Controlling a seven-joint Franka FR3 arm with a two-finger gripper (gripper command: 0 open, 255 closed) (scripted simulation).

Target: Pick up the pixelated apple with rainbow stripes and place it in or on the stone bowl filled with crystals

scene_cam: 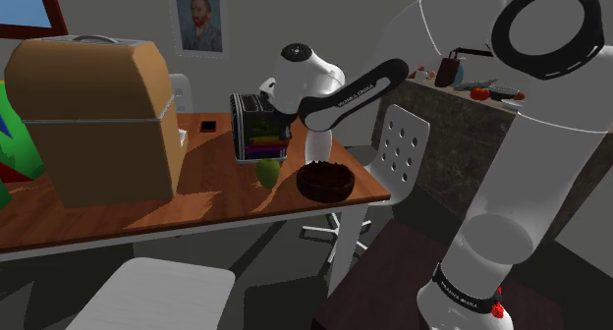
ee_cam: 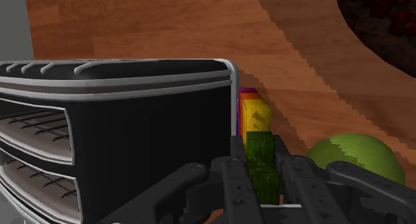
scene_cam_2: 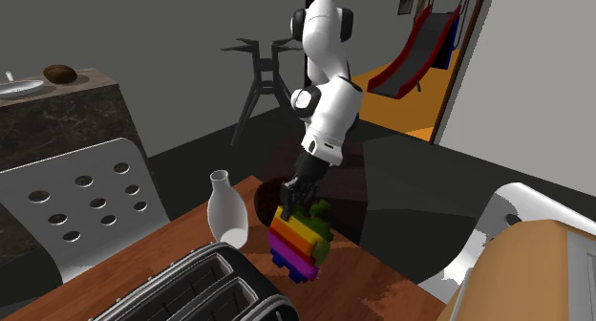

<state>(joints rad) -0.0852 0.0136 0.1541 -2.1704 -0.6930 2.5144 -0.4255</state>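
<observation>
Shoulder view peers down past the arm (scene_cam: pixel 511 161) onto the desk (scene_cam: pixel 216 195). Second exterior view faces that arm across the desk, toaster (scene_cam_2: pixel 191 290) nearest; wrist view hugs the toaster's side, close.

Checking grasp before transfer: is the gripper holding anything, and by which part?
Yes: the gripper is shut on the rainbow-striped pixelated apple, clasping its green end.

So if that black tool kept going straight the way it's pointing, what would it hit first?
The tool grips the striped apple, so that leads. Straight ahead lies the wooden table, right beside the toaster; the apple would probably touch the wood first, though depth is unclear.
</observation>
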